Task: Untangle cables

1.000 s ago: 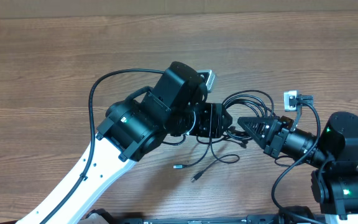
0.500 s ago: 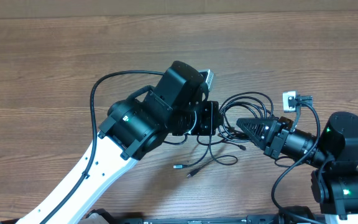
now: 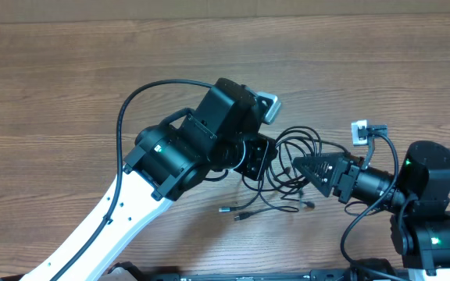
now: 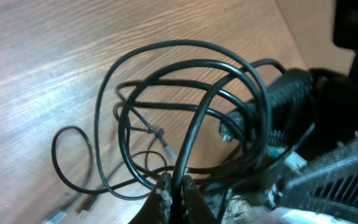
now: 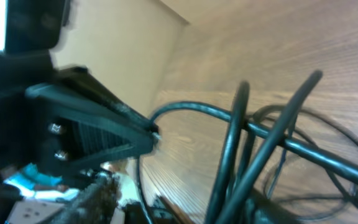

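Note:
The cables (image 3: 297,150) hang as a tangle of thin black loops above the wooden table between my two grippers, with small plug ends (image 3: 226,209) trailing toward the front. In the left wrist view the loops (image 4: 191,68) arch above the table, and my left gripper (image 4: 177,186) is shut on one strand that rises between its fingertips. My right gripper (image 3: 301,165) points left into the tangle, its jaws apart. In the right wrist view several strands (image 5: 241,143) pass between the spread jaws, and one finger (image 5: 98,198) shows at the lower left.
The right arm's small white wrist camera sits right of the tangle, beside the right arm's own thick wire (image 3: 389,144). The left arm's thick wire (image 3: 143,97) loops over the table. The right arm's base (image 3: 432,234) stands at the front right.
My left gripper has shut on a cable strand and tilted. My right gripper has opened and moved slightly down. The tangle has shifted a little toward the front.

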